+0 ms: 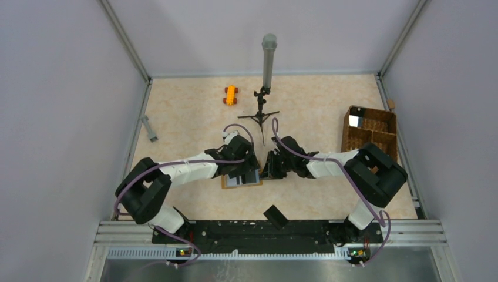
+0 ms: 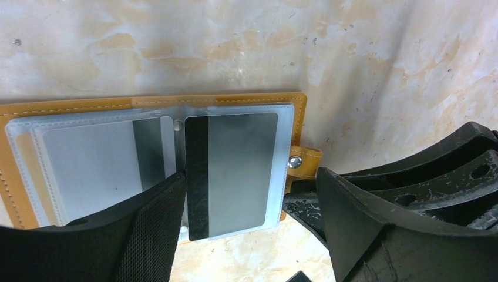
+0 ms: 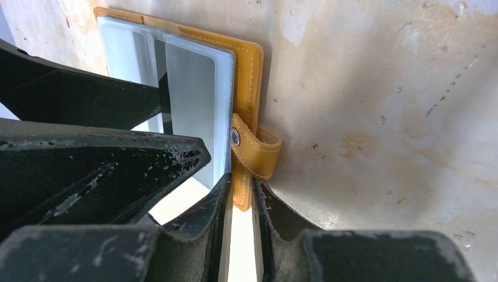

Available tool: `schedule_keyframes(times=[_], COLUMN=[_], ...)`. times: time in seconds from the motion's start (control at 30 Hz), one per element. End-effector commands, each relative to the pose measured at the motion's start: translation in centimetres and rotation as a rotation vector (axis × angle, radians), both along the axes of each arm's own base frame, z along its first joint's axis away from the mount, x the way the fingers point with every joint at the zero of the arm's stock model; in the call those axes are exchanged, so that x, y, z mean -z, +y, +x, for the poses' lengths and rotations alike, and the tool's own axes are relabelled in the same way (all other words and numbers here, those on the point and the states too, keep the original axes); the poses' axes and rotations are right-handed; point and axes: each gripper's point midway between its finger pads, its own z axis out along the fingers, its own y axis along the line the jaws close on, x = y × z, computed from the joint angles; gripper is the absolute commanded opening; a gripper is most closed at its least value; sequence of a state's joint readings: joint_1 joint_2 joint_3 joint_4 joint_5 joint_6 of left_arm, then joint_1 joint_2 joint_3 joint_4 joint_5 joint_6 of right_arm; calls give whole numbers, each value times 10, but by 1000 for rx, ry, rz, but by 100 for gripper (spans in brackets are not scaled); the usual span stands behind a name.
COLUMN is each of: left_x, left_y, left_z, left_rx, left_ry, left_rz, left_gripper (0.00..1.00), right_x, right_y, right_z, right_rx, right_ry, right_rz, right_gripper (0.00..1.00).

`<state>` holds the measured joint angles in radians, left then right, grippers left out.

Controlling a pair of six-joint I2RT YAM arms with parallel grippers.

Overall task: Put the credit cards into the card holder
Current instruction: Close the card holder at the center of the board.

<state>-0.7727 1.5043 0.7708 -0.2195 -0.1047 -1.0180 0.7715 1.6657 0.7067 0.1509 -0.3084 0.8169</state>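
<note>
The card holder [image 2: 176, 101] lies open and flat on the table, its orange border [image 1: 225, 184] showing under the two wrists. Both credit cards sit in its clear sleeves: a pale one [image 2: 88, 170] on the left page, a grey one with a black stripe [image 2: 241, 170] on the right page. My left gripper [image 2: 252, 229] hangs open just above the right page, one finger [image 2: 147, 235] on each side of it. My right gripper [image 3: 242, 205] is pinched on the holder's outer edge [image 3: 255, 70], just below the snap tab [image 3: 258, 150].
An orange toy car [image 1: 231, 94] and a small tripod with a grey tube [image 1: 267, 64] stand at the back. A wicker basket [image 1: 370, 132] sits at the right edge, a grey piece [image 1: 149, 128] at the left wall, a black block [image 1: 275, 216] near the front rail.
</note>
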Motion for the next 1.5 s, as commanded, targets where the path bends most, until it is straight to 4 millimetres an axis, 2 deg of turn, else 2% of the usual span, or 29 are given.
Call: schedule_keyframes(times=[0.0, 0.27, 0.47, 0.63, 0.87, 1.03, 1.1, 1.3, 1.47], left_x=[12, 1, 0, -11, -35, -55, -56, -35, -17], left_y=[-7, -17, -23, -14, 1, 22, 40, 103, 122], left_z=[-15, -14, -17, -14, -10, -7, -5, -9, -20], left_rx=[28, 16, -16, -44, -4, 30, 16, -74, -109], left_ry=[64, 52, 49, -7, -68, -127, -139, -97, -49], left_rz=[33, 6, -62, -76, -46, -21, 6, 64, 56], left_gripper=[81, 82, 82, 85, 96, 99, 99, 99, 99], right_x=[-7, -7, -13, -22, -40, -45, -43, -38, -29], right_y=[15, 16, 12, 0, -20, -24, -21, -10, -1], right_z=[1, 0, 1, 2, 1, 4, 7, 18, 27], right_rx=[-16, -8, 10, 44, 77, 77, 72, 50, 45], right_ry=[-26, -28, -44, -79, -139, -168, -174, -182, -169], right_rz=[52, 66, 67, 39, -5, -10, -8, -1, -20], right_gripper=[16, 13, 13, 15, 25, 34, 37, 45, 46])
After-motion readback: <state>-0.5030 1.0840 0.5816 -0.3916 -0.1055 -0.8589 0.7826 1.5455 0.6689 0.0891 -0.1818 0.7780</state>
